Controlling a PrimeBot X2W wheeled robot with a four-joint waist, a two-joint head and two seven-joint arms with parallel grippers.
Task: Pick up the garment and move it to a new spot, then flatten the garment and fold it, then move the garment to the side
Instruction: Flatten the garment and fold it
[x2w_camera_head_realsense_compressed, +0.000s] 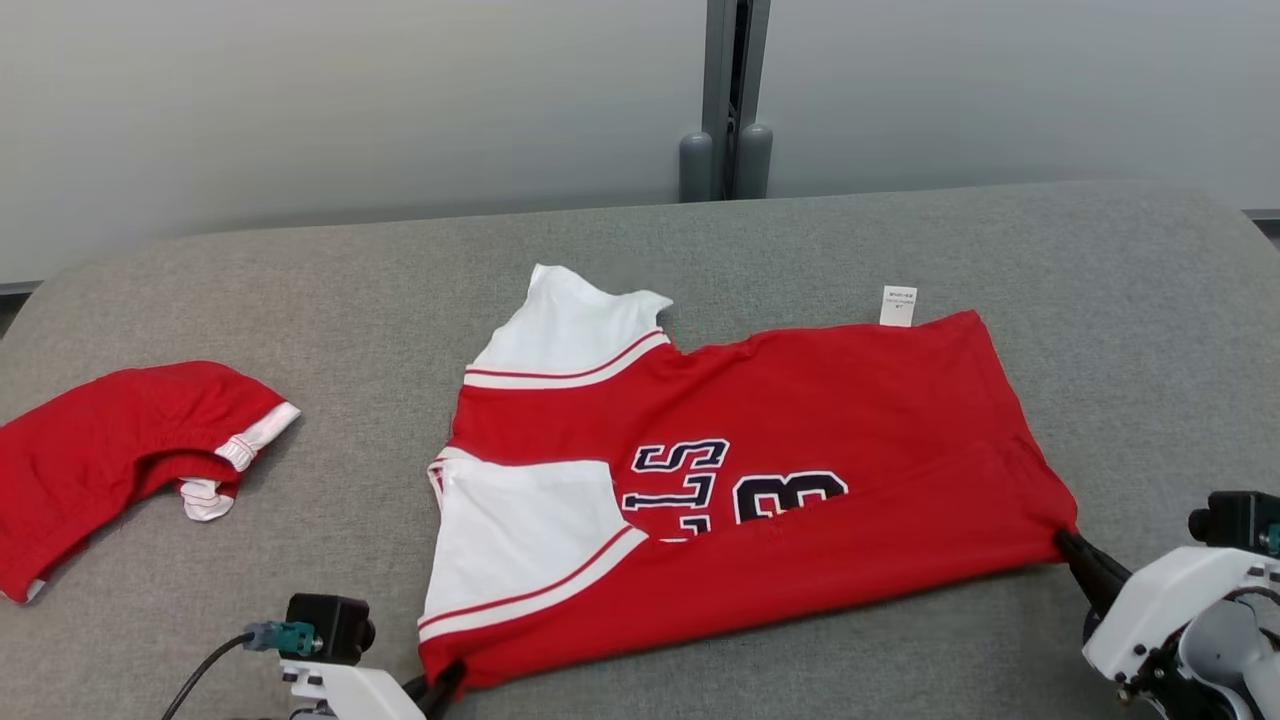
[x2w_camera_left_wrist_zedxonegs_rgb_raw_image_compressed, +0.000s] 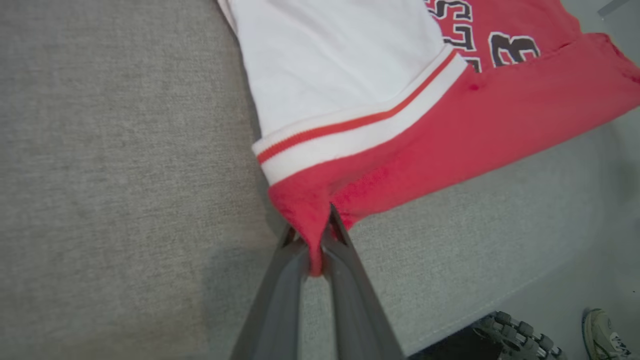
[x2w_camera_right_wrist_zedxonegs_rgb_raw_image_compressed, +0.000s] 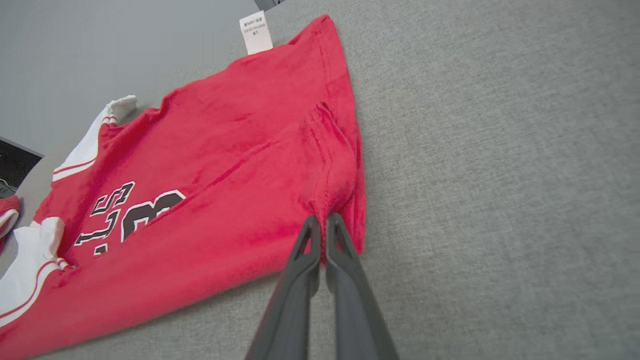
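I note a grey woven table surface (x2w_camera_head_realsense_compressed: 900, 230) spanning the head view, its far corners rounded. On its left part lies a second red cloth item (x2w_camera_head_realsense_compressed: 90, 450), crumpled, with a white, red-striped cuff (x2w_camera_head_realsense_compressed: 262, 428) turned toward the middle of the table; its left end runs off the frame. Behind the table I see a pale, plain wall (x2w_camera_head_realsense_compressed: 350, 100), divided by a grey vertical post (x2w_camera_head_realsense_compressed: 735, 60) with two rounded grey caps (x2w_camera_head_realsense_compressed: 697, 165) side by side at its foot. In the left wrist view, past the table edge, I record grey floor (x2w_camera_left_wrist_zedxonegs_rgb_raw_image_compressed: 590, 285) and a pale laced shoe (x2w_camera_left_wrist_zedxonegs_rgb_raw_image_compressed: 602, 327) at the lower right corner, partly cut off.
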